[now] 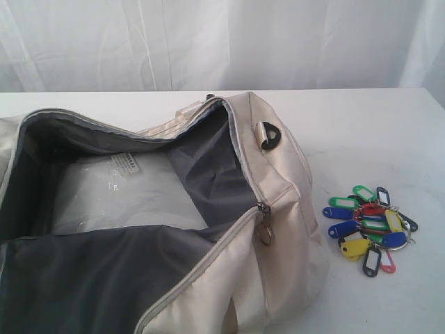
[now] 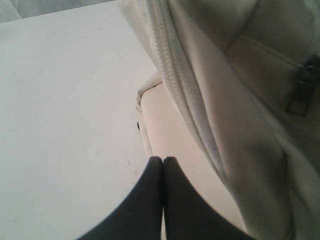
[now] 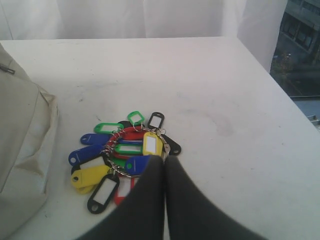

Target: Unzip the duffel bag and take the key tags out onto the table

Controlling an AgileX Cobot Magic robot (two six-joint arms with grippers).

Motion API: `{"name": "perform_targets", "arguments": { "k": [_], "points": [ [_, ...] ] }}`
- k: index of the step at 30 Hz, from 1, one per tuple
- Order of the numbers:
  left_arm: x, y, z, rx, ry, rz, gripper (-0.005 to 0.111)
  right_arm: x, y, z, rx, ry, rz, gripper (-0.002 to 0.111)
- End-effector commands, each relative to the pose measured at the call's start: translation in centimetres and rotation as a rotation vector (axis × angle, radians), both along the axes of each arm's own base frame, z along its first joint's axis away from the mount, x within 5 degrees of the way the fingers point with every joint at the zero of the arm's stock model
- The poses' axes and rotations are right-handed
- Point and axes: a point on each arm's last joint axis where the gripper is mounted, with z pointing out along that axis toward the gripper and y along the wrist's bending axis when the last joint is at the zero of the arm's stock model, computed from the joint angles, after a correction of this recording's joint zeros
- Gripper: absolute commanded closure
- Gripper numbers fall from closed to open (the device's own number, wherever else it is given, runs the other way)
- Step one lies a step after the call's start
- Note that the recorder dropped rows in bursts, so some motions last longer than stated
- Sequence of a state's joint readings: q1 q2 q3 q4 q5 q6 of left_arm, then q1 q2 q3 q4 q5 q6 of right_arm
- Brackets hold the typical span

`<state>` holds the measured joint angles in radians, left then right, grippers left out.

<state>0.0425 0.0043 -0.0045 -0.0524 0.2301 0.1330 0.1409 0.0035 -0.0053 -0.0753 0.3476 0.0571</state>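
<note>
From where I stand the job looks about done: the duffel bag [image 1: 278, 229] gapes open, its grey lining showing, and the key tags [image 1: 368, 226] lie in a bright heap on the worktop [image 1: 361, 132], near the bag's zipper-pull end but not touching it. The right end effector [image 3: 164, 159] is clenched with nothing between its fingers. It hangs over the side of the bunch away from the bag, and I cannot tell how high above it. That is where I'd worry. If it drops and sweeps sideways with its tips pressed together, it would plough into the tags and scatter them or push them farther from the bag, toward the worktop edge seen in the right wrist view. The metal rings could also hook a fingertip and get dragged along. The left end effector [image 2: 162, 160] is nearly shut, most likely on something thin, close beside the bag's cream outer fabric, near the run of zip teeth [image 2: 185, 90]. A careless pull-away there could catch a fold or the zip and tug the soft bag. If the bag slides, its slack side could roll over the tags or knock them along.
</note>
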Motion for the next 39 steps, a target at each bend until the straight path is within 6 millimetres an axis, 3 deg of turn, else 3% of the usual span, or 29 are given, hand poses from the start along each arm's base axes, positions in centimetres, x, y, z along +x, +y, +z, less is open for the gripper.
{"name": "perform_targets", "arguments": {
  "k": [1, 39],
  "points": [
    [-0.02, -0.04, -0.14, -0.002, 0.002, -0.007, 0.107, 0.00, -0.04, -0.15, -0.013, 0.000, -0.003, 0.108],
    [-0.02, 0.13, -0.15, -0.002, 0.002, 0.027, 0.107, -0.03, 0.23, -0.15, -0.013, -0.001, 0.048, 0.108]
  ]
}}
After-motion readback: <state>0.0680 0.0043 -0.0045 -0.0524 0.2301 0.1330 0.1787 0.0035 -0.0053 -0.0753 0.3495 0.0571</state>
